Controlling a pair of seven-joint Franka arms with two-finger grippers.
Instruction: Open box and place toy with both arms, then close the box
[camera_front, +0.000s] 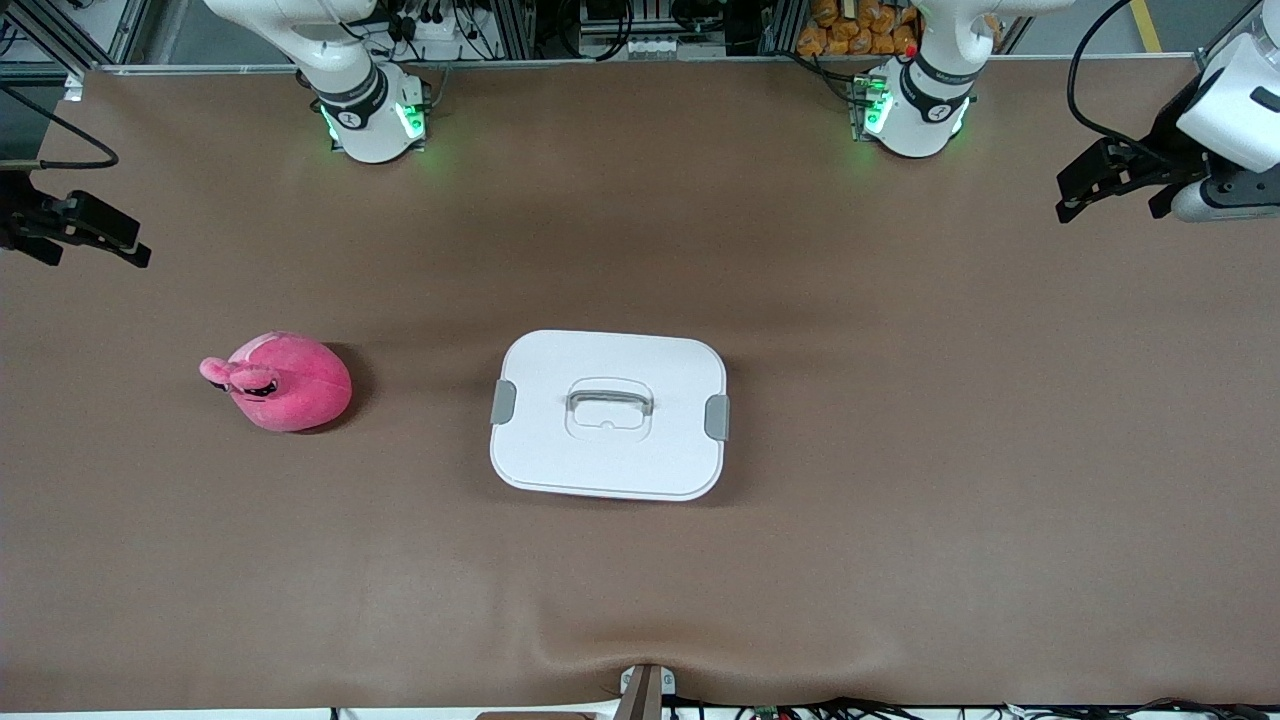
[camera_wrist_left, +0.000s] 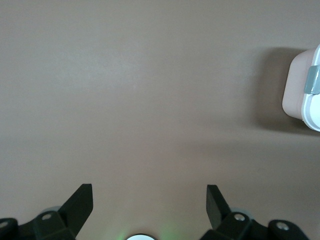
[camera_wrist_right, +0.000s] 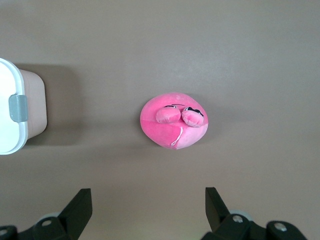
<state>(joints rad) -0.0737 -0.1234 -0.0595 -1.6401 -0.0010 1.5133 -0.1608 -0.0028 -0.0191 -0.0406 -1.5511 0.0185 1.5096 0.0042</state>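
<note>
1. Noting the box (camera_front: 608, 415) mid-table, lid on; the toy (camera_front: 285, 381) beside it, toward the right arm's end.
2. We see left gripper (camera_wrist_left: 150, 202) and right gripper (camera_wrist_right: 148, 205) spread wide, empty, over bare table.

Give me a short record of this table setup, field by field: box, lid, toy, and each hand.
box: pale pink tub, mid-table
lid: white, on the box, both grey clips at its ends, handle untouched
toy: pink plush, on the table beside the box, toward the right arm's end, outside the box
left hand: open, empty, over bare table at the left arm's end
right hand: open, empty, over the table near the toy
</note>
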